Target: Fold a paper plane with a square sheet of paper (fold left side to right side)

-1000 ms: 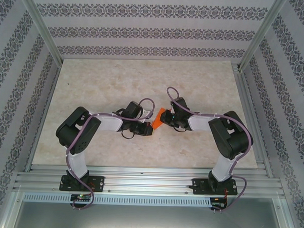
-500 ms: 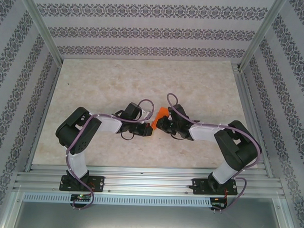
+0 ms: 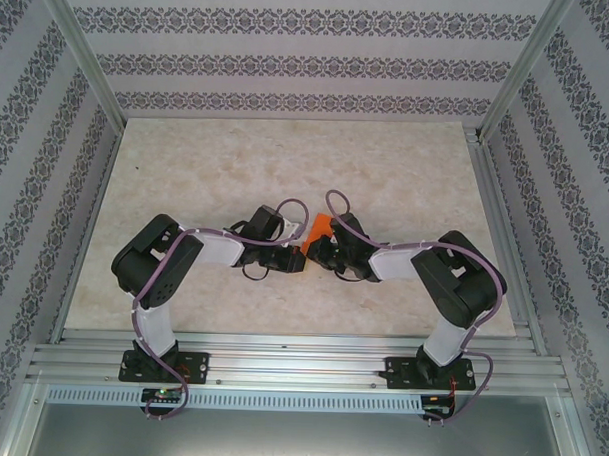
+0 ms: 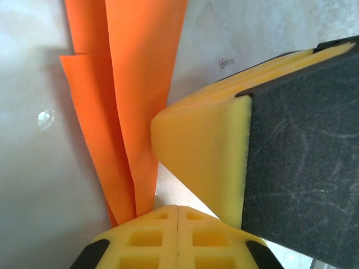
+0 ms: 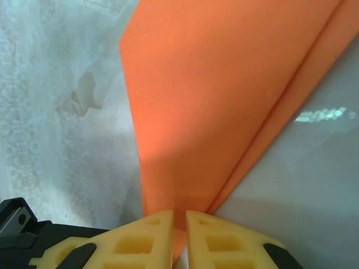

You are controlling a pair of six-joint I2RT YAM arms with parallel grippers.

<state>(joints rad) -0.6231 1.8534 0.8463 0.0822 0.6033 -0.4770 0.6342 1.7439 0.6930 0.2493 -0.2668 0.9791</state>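
Orange paper plane point(image 3: 322, 227) (half hidden), table point(image 3: 187, 164) centre

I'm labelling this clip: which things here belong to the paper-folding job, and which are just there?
In the job:
orange paper, partly folded
right gripper, pinching its crease
left gripper, shut, at the paper's narrow end

Just there:
table
patterned walls
metal frame

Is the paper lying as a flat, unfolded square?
No, the left wrist view shows the paper folded into long, narrow, overlapping flaps.
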